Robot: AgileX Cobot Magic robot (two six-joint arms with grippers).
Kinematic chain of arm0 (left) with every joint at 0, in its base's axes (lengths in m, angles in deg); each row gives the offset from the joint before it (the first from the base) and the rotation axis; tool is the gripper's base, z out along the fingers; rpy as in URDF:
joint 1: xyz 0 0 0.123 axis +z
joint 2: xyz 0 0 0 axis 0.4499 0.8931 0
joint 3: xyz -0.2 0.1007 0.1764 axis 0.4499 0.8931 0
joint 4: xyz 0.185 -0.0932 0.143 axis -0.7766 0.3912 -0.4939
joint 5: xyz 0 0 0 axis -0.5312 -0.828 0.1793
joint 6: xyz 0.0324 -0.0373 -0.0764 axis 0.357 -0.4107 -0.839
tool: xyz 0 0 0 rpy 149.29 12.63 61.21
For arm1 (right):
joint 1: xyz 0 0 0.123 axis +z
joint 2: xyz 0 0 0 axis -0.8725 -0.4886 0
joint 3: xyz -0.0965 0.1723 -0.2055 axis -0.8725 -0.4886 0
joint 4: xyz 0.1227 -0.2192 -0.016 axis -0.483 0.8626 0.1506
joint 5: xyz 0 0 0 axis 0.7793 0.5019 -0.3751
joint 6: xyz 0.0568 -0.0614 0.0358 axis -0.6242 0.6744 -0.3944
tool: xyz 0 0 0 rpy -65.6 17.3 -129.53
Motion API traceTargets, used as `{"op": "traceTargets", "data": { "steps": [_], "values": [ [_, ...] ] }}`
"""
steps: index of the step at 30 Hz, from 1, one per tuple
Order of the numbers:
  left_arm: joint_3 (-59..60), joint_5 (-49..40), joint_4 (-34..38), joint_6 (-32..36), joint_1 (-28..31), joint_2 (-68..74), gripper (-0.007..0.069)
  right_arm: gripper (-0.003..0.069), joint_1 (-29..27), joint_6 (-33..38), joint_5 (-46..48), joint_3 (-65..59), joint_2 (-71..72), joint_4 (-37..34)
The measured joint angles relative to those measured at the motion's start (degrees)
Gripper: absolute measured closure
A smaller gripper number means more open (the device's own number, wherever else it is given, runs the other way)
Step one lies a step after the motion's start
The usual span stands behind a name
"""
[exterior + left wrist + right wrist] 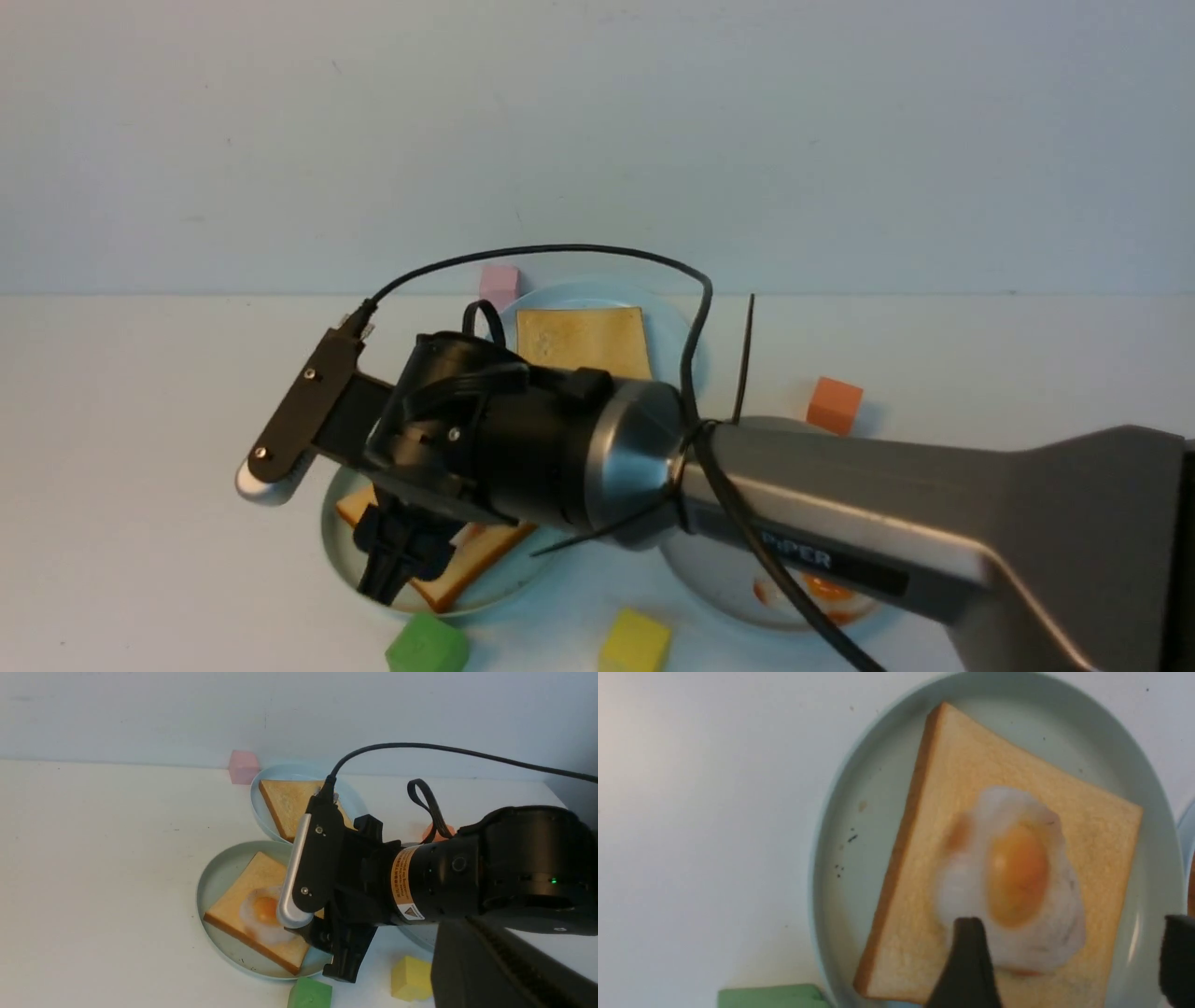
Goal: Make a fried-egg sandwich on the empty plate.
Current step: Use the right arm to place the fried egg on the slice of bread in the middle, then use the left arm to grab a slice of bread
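The right gripper (pixel 1073 926) hangs with its two dark fingers (pixel 966 961) spread wide, gripping nothing. Directly beneath it lies the fried egg (pixel 1013 882), yolk up and blurred in the right wrist view. One fingertip overlaps the edge of the white there, and whether it touches cannot be told.

The egg rests on the lower toast slice (pixel 924 858), which lies flat on the mint-green plate (pixel 840 858) under the gripper. Bare plate shows all round the toast.

Just outside the plate's rim, on the robot's side of the fingers, sits a green cube (pixel 309 994). A yellow cube (pixel 411 977) stands a little further off, towards the arm's own side. Below the right forearm, behind the wrist, a grey plate (pixel 709 579) carries an orange smear and is mostly hidden by the arm.

Beyond the gripper, away from the robot, the second toast slice (pixel 583 341) lies alone on the sky-blue plate (pixel 672 317), whose rim comes close against the mint-green one. A pink cube (pixel 499 280) stands past that plate by the wall, and an orange cube (pixel 834 404) sits well off beyond the forearm.

The left gripper (pixel 472 938) is closed, well apart from the plates.
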Motion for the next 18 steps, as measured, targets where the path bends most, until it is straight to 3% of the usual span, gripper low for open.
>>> {"op": "traceTargets", "data": {
  "steps": [3,8,13,14,18],
  "values": [
    [0.0,0.0,0.0,0.0,0.0,0.0,0.063,0.0008,1.1,-0.5,3.1,0.0,2.9,-3.6],
    [0.0,0.0,0.0,0.0,0.0,0.0,0.0629,0.005,1.7,-1.5,9.8,0.0,8.3,-6.1],
    [0.0,0.0,2.2,3.0,0.0,0.7,0.0627,0.0294,1.7,-2.6,24.5,0.0,18.0,-6.8],
    [0.0,0.0,2.7,4.7,0.0,1.7,0.0627,0.0382,1.7,-2.9,26.1,-0.2,20.3,-6.8],
    [0.0,0.7,4.6,7.3,0.0,10.1,0.0638,0.0596,1.8,-4.0,27.1,-5.3,29.4,-8.3]
  ]
}}
